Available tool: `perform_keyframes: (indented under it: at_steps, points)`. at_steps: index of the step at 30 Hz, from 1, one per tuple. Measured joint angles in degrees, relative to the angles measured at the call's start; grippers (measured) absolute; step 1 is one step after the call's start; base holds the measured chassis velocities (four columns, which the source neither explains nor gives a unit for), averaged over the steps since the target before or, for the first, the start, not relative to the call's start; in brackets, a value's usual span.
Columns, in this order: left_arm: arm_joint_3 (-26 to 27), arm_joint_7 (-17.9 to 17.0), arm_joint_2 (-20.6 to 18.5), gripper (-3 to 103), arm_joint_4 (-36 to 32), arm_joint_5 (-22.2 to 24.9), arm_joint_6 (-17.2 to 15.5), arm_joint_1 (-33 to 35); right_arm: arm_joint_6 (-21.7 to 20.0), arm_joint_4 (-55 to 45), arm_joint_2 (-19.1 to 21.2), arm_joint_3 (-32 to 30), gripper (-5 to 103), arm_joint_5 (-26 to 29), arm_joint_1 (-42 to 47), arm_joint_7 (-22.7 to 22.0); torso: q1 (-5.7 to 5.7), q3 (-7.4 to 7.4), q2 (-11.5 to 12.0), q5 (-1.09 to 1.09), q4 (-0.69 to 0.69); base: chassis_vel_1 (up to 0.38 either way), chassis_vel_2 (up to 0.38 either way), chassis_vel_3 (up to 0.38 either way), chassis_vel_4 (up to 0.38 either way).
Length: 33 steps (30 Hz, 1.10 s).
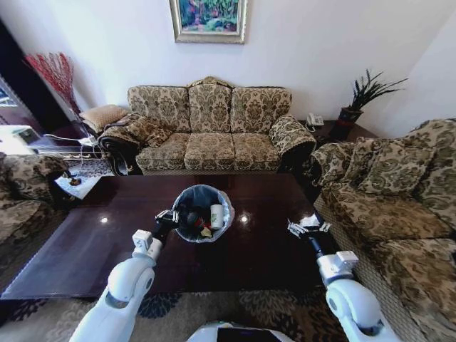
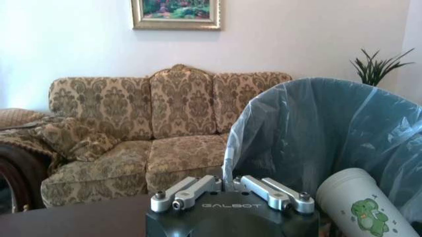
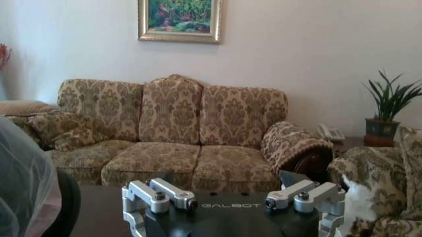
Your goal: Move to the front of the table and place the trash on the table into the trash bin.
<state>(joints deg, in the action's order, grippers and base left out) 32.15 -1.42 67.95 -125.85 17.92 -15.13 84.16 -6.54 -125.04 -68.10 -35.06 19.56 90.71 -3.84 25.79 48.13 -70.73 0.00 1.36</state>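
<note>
The trash bin (image 1: 203,214) is held by its rim over the dark shiny surface (image 1: 92,249), near the middle and toward the front edge. It has a grey bag folded over its rim. Inside it I can see a white paper cup (image 1: 216,215) with a green picture, something dark, and a few small scraps. In the left wrist view the cup (image 2: 359,205) leans against the bag wall, right next to the gripper. The left gripper (image 1: 165,219) is at the left side of the bin, holding the rim. Its fingers look pulled close together and the bin's bag-covered rim is pinched between them. The right gripper (image 1: 308,226) hangs over the surface, well apart from the bin on its right side. Its fingers are spread wide, and a bit of white shows at one fingertip, but I cannot tell if that is trash or part of the gripper. The rest of the surface looks bare, so the job seems nearly done. What could go wrong now is a loose grip: the bin is held only by its rim, so if the left gripper opens the bin could drop or tip and spill the cup back out. A sofa (image 1: 210,128) and a plant (image 1: 360,100) stand behind.
</note>
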Motion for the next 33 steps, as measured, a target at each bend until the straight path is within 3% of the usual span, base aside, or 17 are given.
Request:
perform_keyframes:
  at_steps: [33]
  points:
    - [-0.81, 0.16, 0.93, 2, -0.19, -1.03, 0.69, 0.33, 0.68, -0.74, 1.46, 4.13, 100, -1.06, -3.44, -0.79, -0.02, 0.00, -0.01, 0.00, -0.02, 0.126, -0.126, -0.125, 0.129]
